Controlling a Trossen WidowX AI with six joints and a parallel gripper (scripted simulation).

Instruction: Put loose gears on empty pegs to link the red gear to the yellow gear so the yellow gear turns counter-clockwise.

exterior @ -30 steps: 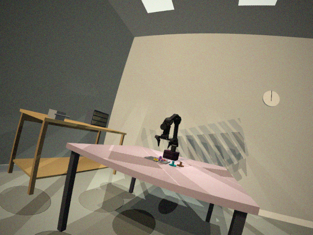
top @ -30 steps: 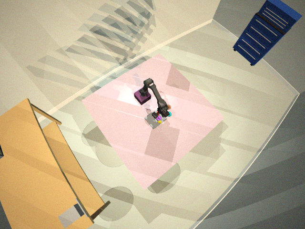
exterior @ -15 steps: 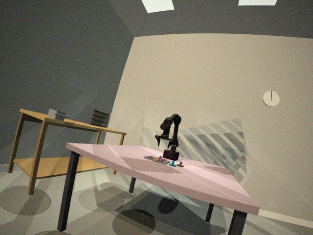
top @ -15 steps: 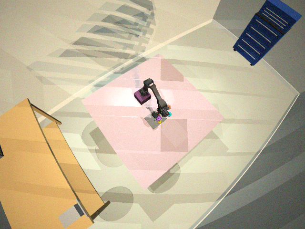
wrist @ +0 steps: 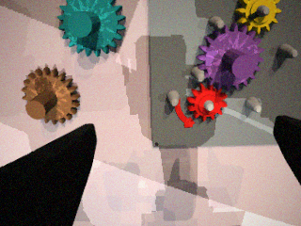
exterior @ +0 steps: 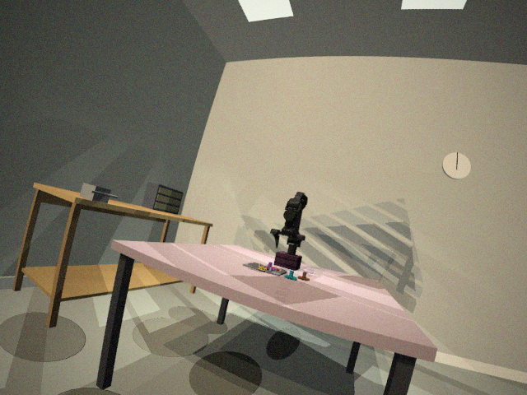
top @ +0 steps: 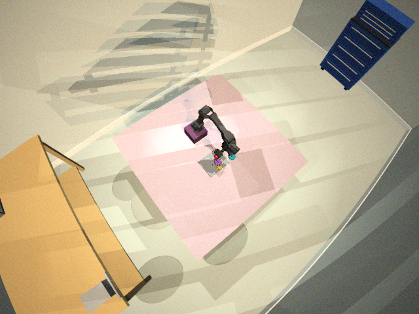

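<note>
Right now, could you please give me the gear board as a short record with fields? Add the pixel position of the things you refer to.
claw: open, nothing held (wrist: 185, 129)
board: grey (top: 205, 163) (exterior: 251, 265) (wrist: 165, 134)
on the board: red gear (wrist: 199, 107), purple gear (wrist: 216, 56), yellow gear (wrist: 246, 16)
purple gear: between red and yellow
off the board: teal gear (top: 232, 157) (exterior: 291, 276) (wrist: 105, 25), brown gear (exterior: 303, 278) (wrist: 66, 101)
red arrow: beside red gear (wrist: 181, 116)

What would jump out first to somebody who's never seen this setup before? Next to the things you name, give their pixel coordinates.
Probably the bright gears: a purple gear (top: 217, 161) (wrist: 231, 57) sits on the grey board (top: 205, 163) (wrist: 169, 134) between the smaller red gear (wrist: 207, 102) and yellow gear (wrist: 256, 15). Then the black arm (top: 221, 126) (exterior: 293, 216) reaching over the pink table (top: 189, 203) (exterior: 191, 265), its gripper open. Farther off, a blue drawer cabinet (top: 366, 42) stands by the wall.
</note>
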